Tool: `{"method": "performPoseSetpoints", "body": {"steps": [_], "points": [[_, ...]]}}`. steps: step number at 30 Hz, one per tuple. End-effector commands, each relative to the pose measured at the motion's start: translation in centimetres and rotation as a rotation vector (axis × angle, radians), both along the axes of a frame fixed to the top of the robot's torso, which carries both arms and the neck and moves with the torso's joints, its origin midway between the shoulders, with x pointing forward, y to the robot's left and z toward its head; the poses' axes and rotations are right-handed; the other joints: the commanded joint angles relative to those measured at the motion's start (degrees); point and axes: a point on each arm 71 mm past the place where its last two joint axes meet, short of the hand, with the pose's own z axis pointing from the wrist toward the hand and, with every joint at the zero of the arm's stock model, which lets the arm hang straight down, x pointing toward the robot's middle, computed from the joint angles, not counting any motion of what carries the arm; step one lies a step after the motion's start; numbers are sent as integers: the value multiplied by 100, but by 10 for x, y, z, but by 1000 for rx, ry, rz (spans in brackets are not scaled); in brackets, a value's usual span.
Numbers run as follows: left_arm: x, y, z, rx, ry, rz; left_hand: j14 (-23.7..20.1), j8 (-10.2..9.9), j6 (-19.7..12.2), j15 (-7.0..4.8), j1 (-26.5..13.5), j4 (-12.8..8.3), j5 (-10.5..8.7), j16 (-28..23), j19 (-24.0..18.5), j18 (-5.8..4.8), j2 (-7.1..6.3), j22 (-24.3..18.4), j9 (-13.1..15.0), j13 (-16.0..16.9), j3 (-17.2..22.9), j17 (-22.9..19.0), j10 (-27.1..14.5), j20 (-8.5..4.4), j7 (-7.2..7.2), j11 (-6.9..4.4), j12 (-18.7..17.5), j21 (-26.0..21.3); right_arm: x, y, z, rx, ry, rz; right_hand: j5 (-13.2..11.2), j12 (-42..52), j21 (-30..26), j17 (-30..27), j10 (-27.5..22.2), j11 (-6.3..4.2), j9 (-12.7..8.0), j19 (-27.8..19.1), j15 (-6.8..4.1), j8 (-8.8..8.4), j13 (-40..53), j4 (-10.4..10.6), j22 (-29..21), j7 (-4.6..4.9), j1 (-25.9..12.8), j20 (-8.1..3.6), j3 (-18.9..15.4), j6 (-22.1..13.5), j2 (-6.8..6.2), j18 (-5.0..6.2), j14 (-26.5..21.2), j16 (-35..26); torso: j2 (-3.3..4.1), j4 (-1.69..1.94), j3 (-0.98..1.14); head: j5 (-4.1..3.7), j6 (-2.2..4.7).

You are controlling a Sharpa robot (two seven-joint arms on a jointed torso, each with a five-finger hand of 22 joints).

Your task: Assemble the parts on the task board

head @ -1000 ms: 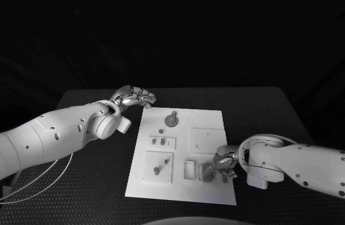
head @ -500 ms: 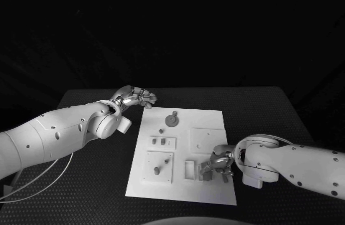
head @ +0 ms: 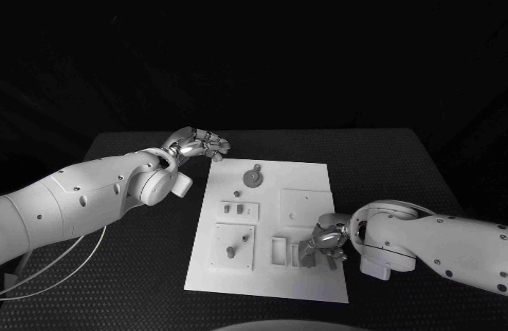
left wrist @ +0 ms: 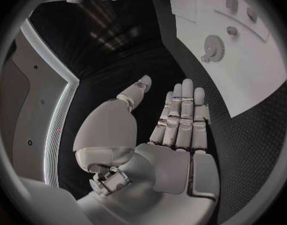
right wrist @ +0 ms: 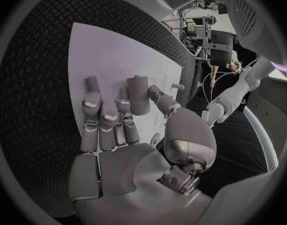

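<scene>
The white task board (head: pixel 307 180) lies mid-table, also in the left wrist view (left wrist: pixel 243 75). On it are a round toothed part (head: pixel 252 175) (left wrist: pixel 213 46), a small peg (head: pixel 235 193) (left wrist: pixel 231 30), two small upright pieces (head: pixel 233 208) and an oval piece (head: pixel 231 252). My right hand (head: pixel 326 244) (right wrist: pixel 118 135) is held over the board's near right area. It pinches a grey block part (head: pixel 307 255) (right wrist: pixel 138 94) between thumb and fingers, beside a narrow slot (head: pixel 278 250). My left hand (head: pixel 197 142) (left wrist: pixel 175 130) hovers off the board's far left corner, fingers straight, thumb apart, holding nothing.
The black textured table (head: pixel 127 272) surrounds the board on every side. A square recessed panel (head: pixel 306 202) sits on the board just beyond my right hand. A white cable (head: pixel 53 268) hangs under my left arm at the near left.
My right hand has shifted slightly over the board's near right area, keeping the grey block at the same spot. My left hand has not moved.
</scene>
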Motion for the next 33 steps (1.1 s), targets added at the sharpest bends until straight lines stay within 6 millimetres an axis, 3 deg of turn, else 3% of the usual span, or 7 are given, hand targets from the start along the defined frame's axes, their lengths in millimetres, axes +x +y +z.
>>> {"method": "performPoseSetpoints", "body": {"steps": [1,5,12,16,22,33], "points": [[-1,-2,0,-8,7,-18,-19,-21,-36,32,-92,56,-18,-25,16,62,-6,30,-4,-8,-7,18,-36,29,-5,-13,11,-33,1,-1,7,33,26,-56,14,-26,18,11,42,-9,50,3,5,39,11,12,-9,5,-37,47,29,54,91,306,51,11,-4,-2,-5,-5,8],[-1,-2,0,-7,6,-18,-17,-20,-38,31,-98,62,-21,-27,16,63,-11,32,-4,-9,-10,23,-38,29,-5,-13,12,-35,4,-1,18,59,15,-71,10,-35,22,4,51,-12,50,6,2,37,15,12,-13,2,-58,51,37,62,97,306,50,3,-6,-6,-10,-16,23],[-1,-3,0,-7,4,-17,-16,-17,-37,30,-95,63,-21,-30,16,64,-16,35,-4,-9,-10,27,-37,28,-6,-14,13,-37,9,6,33,94,16,-81,2,-67,33,6,69,-17,46,8,-6,19,34,-5,-25,-1,-105,60,59,68,69,306,59,-13,3,4,1,-51,87],[-1,-5,1,-9,2,-19,-14,-15,-37,29,-95,67,-20,-31,17,65,-16,37,-4,-9,-9,31,-35,28,-6,-15,15,-39,12,15,31,91,25,-68,-1,-86,38,-7,71,-13,43,5,-3,5,46,-21,-32,3,-133,66,53,62,31,306,49,-31,-8,1,-9,-55,106],[-1,-8,1,-10,1,-23,-11,-6,-27,27,-85,69,-17,-35,19,68,-13,42,-1,-10,-3,40,-33,26,-11,-17,17,-42,12,27,24,79,44,-51,6,-96,38,-11,69,-12,42,0,-1,1,52,-32,-35,3,-143,68,53,64,35,306,41,-40,-10,-12,0,-44,131],[-1,-12,1,-15,-4,-29,-11,-3,-26,28,-83,72,-17,-40,20,69,-12,45,0,-11,-2,45,-33,26,-12,-17,18,-45,11,44,14,48,34,9,-2,-116,44,-16,65,-9,44,-11,2,-7,72,-57,-42,5,-184,74,26,69,38,306,29,-55,6,-2,4,-77,128]]}}
